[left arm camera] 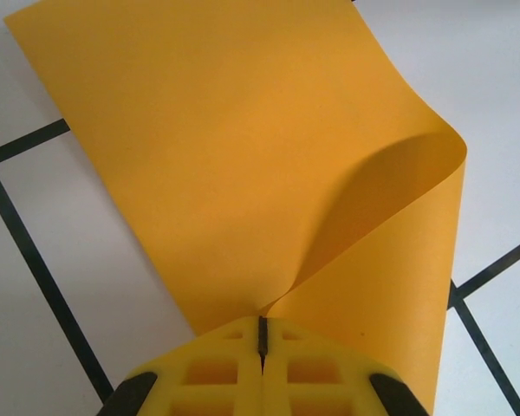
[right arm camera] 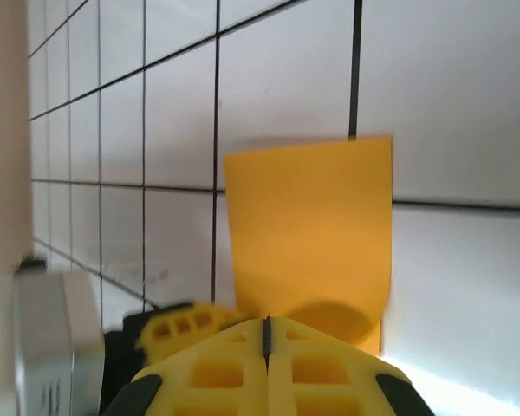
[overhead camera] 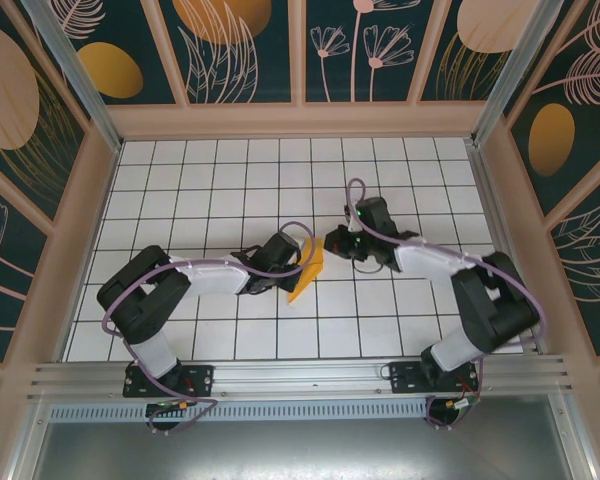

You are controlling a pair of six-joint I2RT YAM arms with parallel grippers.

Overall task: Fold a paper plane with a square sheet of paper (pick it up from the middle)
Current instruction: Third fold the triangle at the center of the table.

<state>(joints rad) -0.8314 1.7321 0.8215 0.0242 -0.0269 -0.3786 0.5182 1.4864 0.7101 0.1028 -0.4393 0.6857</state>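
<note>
Orange-yellow thin square sheet of paper looks light, limp and crease-prone; best held mid-sheet. Left gripper pinches its curled fold. Right gripper sits closed at its 2 o'clock.

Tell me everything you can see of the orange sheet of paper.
The square sheet of paper is thin, plain orange-yellow, matte, unprinted. One side curls over in a soft, uncreased bend. It sits near the middle of the white gridded table, between the arms, pinched at one edge by the shut left gripper. The shut right gripper is close; whether it touches is unclear.
</note>
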